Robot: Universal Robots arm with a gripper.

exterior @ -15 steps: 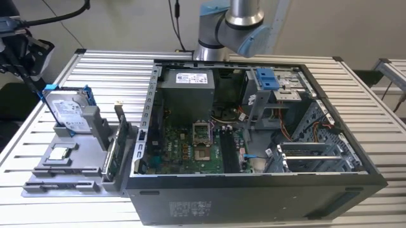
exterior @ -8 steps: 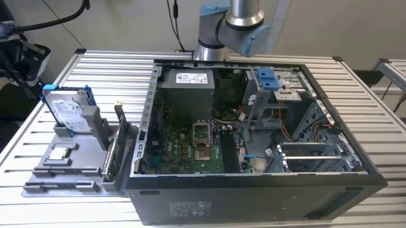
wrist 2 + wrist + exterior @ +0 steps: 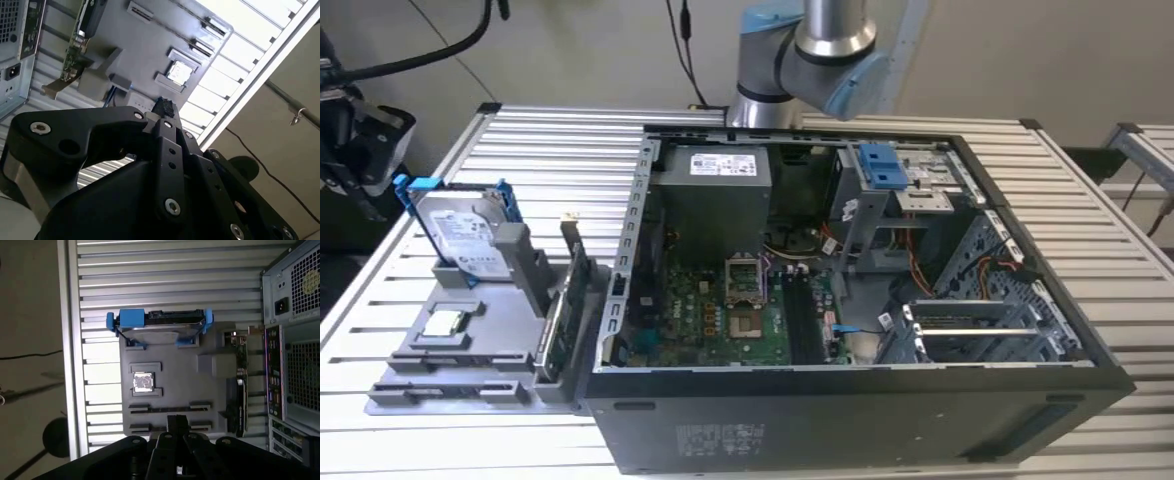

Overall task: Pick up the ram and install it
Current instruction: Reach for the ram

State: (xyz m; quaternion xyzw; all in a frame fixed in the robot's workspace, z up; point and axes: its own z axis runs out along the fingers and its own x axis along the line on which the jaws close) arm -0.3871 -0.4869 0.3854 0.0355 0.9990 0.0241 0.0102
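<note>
The ram is a dark narrow stick standing on edge in the grey holder tray, at the end away from the hard drive. In the exterior view the ram stands at the tray's front end. My gripper hangs high above the tray, well apart from the ram. Its black fingertips look pressed together with nothing between them. In the second wrist view the gripper points at the tray from above.
A hard drive with blue rails leans at the tray's far end, and a processor chip lies mid-tray. A green card with a metal bracket stands beside the ram. The open computer case shows its motherboard.
</note>
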